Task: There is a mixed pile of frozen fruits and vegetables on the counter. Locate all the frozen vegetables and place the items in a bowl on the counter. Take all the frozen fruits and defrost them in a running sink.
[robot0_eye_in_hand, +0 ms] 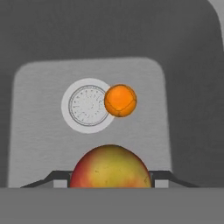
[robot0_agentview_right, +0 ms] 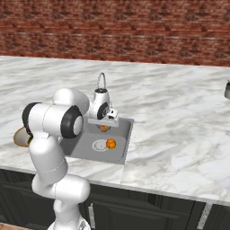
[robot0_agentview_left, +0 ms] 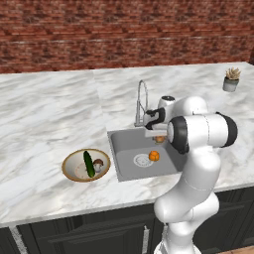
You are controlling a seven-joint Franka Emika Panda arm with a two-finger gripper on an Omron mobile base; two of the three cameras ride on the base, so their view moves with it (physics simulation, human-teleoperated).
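Observation:
My gripper (robot0_agentview_left: 158, 135) hangs over the sink (robot0_agentview_left: 124, 144), shut on a round red-and-yellow fruit (robot0_eye_in_hand: 110, 168) that sits between the fingers (robot0_eye_in_hand: 162, 176). The same fruit (robot0_agentview_right: 104, 128) shows just under the hand (robot0_agentview_right: 104, 122) from the right. A small orange fruit (robot0_eye_in_hand: 120, 100) lies on the basin floor beside the round drain (robot0_eye_in_hand: 86, 105); it is also visible in both base views (robot0_agentview_left: 154, 156) (robot0_agentview_right: 110, 143). The tan-rimmed bowl (robot0_agentview_left: 67, 166) on the counter (robot0_agentview_left: 49, 109) left of the sink holds the dark green cucumber (robot0_agentview_left: 89, 163) and the brown-capped mushroom (robot0_agentview_left: 98, 163).
The curved chrome faucet (robot0_agentview_left: 141, 99) rises at the sink's back edge, close behind my hand. A small potted plant (robot0_agentview_left: 231, 80) stands far right on the counter. My own arm hides most of the bowl (robot0_agentview_right: 19, 137) in the right base view.

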